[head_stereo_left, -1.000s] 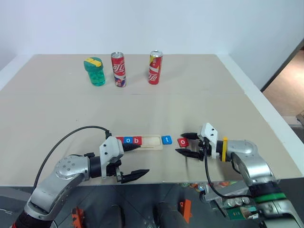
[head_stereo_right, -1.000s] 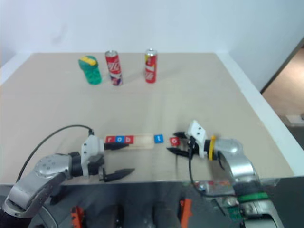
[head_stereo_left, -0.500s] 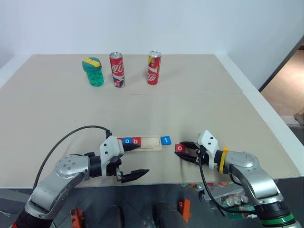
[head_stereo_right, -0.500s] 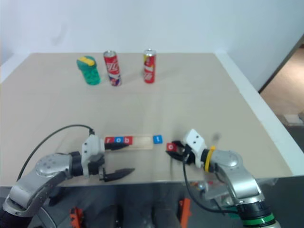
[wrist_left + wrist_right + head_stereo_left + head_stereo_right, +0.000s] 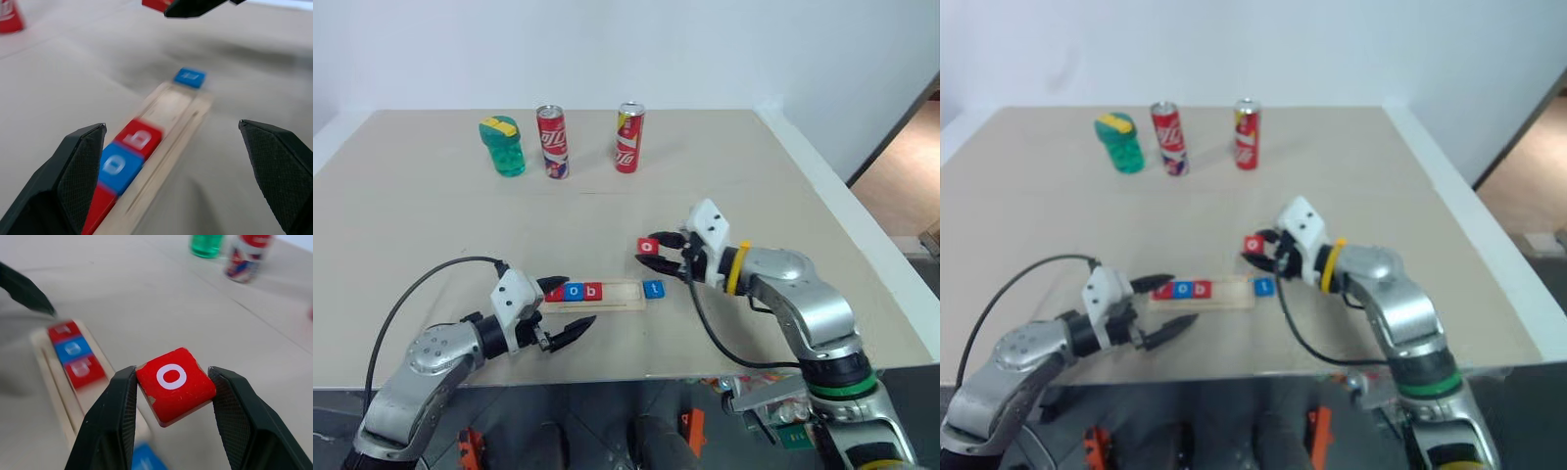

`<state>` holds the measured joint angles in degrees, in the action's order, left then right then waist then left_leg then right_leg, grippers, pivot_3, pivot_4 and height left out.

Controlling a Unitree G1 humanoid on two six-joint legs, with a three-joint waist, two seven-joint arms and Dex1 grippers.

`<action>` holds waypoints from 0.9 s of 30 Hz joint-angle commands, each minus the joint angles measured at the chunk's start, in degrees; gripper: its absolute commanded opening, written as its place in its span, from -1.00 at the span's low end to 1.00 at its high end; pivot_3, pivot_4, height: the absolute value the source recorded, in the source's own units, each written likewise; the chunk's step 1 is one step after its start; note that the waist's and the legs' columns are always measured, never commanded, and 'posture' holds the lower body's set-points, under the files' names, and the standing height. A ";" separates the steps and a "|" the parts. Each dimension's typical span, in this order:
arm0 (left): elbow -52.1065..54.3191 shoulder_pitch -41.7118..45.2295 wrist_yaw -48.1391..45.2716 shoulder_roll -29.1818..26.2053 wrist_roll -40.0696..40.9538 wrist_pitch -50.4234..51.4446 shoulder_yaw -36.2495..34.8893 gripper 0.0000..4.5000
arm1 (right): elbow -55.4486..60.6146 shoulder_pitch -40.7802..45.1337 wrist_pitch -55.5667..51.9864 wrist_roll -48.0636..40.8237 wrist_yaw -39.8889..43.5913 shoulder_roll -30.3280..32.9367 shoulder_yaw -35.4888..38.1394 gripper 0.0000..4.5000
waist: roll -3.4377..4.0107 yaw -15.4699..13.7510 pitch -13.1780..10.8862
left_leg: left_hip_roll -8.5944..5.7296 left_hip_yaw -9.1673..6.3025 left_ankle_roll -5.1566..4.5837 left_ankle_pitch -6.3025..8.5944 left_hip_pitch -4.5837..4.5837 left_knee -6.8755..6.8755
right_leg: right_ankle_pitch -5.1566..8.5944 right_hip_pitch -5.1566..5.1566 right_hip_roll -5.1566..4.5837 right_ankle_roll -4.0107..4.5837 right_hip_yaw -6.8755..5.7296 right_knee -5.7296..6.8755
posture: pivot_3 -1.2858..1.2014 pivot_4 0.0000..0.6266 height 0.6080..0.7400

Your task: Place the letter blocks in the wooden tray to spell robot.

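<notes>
Square red "o" tile (image 5: 174, 383) pinched in R gripper (image 5: 172, 396), scuffed edges.

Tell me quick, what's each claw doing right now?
Left gripper: open, holding nothing.
Right gripper: shut on the red o block.

Right gripper (image 5: 658, 254) clamped, left gripper (image 5: 570, 303) agape
</notes>
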<state>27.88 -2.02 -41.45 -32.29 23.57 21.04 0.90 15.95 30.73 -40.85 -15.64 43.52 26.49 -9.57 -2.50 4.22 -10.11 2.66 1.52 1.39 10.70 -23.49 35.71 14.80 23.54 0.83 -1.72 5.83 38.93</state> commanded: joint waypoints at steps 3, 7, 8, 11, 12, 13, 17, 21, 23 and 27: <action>0.34 -1.35 0.94 0.86 -0.77 -3.62 -2.25 1.00 | 2.91 0.36 -3.63 1.80 -4.80 -3.33 -5.23 -0.24 | 0.01 -0.20 0.01 | 0.02 -0.03 0.12 0.07 -0.56 -0.04 | 0.01 0.47 -0.08 -0.27 -0.05 0.02 | 0.03 -0.52 1.00; 0.57 -2.36 1.01 1.04 -0.79 -4.38 -2.27 1.00 | 3.24 -1.61 -3.39 3.68 -7.27 -4.24 -7.74 -0.24 | 0.01 -0.23 0.02 | -0.02 -0.07 0.28 0.18 -1.08 0.09 | -0.14 0.88 -0.15 -0.12 -0.06 0.03 | 0.03 -0.52 1.00; 0.66 -2.50 1.06 1.08 -0.78 -4.43 -2.28 1.00 | 3.33 -1.84 -3.45 3.92 -7.63 -4.28 -7.94 -0.24 | 0.00 -0.23 0.02 | -0.03 -0.07 0.29 0.19 -1.11 0.11 | -0.14 0.89 -0.15 -0.13 -0.06 0.02 | 0.03 -0.52 1.00; 0.83 -2.79 1.14 1.11 -0.77 -4.57 -2.32 1.00 | 4.13 -2.53 -3.69 4.08 -7.83 -3.89 -8.57 -0.24 | 0.01 -0.19 0.02 | -0.04 -0.07 0.29 0.20 -1.11 0.17 | -0.14 0.88 -0.15 -0.15 -0.08 0.01 | 0.03 -0.52 1.00; 0.84 -2.90 1.11 1.11 -0.76 -4.60 -2.37 1.00 | 4.48 -2.72 -3.96 4.06 -7.93 -3.81 -8.69 -0.24 | 0.01 -0.18 0.02 | -0.04 -0.07 0.29 0.20 -1.11 0.23 | -0.01 0.86 -0.12 -0.39 -0.11 0.01 | 0.03 -0.52 1.00; 0.83 -3.01 1.06 1.09 -0.81 -4.67 -2.36 1.00 | 4.90 -2.95 -4.32 3.96 -8.00 -3.76 -8.76 -0.24 | 0.01 -0.16 0.01 | -0.03 -0.07 0.29 0.19 -1.09 0.27 | -0.01 0.85 -0.10 -0.40 -0.13 0.02 | 0.03 -0.52 1.00; 0.74 -3.22 0.78 0.95 -1.15 -4.97 -1.98 1.00 | 6.50 -3.90 -5.87 3.38 -8.29 -3.99 -9.04 -0.24 | 0.01 -0.14 0.02 | 0.04 -0.09 0.26 0.17 -1.03 0.42 | -0.16 0.80 0.01 -0.31 -0.20 0.06 | 0.03 -0.52 1.00; 0.53 -3.26 0.38 0.76 -1.64 -5.40 -1.54 1.00 | 6.98 -4.35 -8.02 1.99 -8.47 -5.34 -8.75 -0.24 | 0.01 -0.12 0.02 | 0.08 -0.08 0.24 0.16 -0.97 0.48 | -0.21 0.75 0.04 -0.26 -0.20 0.08 | 0.03 -0.52 1.00; 0.52 -3.25 0.29 0.75 -1.69 -5.43 -1.57 1.00 | 7.05 -4.54 -8.74 1.49 -8.63 -5.80 -8.63 -0.24 | 0.01 -0.12 0.02 | 0.08 -0.06 0.24 0.16 -0.97 0.49 | -0.21 0.75 0.04 -0.27 -0.19 0.08 | 0.03 -0.52 1.00; 0.54 -3.19 0.26 0.74 -1.89 -5.47 -1.49 1.00 | 6.57 -4.71 -8.89 1.48 -9.15 -6.30 -8.75 -0.24 | 0.01 -0.12 0.02 | 0.07 -0.05 0.24 0.16 -0.98 0.49 | -0.21 0.75 0.02 -0.28 -0.18 0.07 | 0.03 -0.52 1.00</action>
<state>27.52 -5.10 -40.95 -31.21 21.65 16.59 -0.22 20.11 25.73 -49.97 -13.59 34.59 20.30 -18.60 -2.50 4.10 -10.10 2.72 1.47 1.63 10.86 -24.47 36.20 14.59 24.28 0.86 -2.00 5.65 39.00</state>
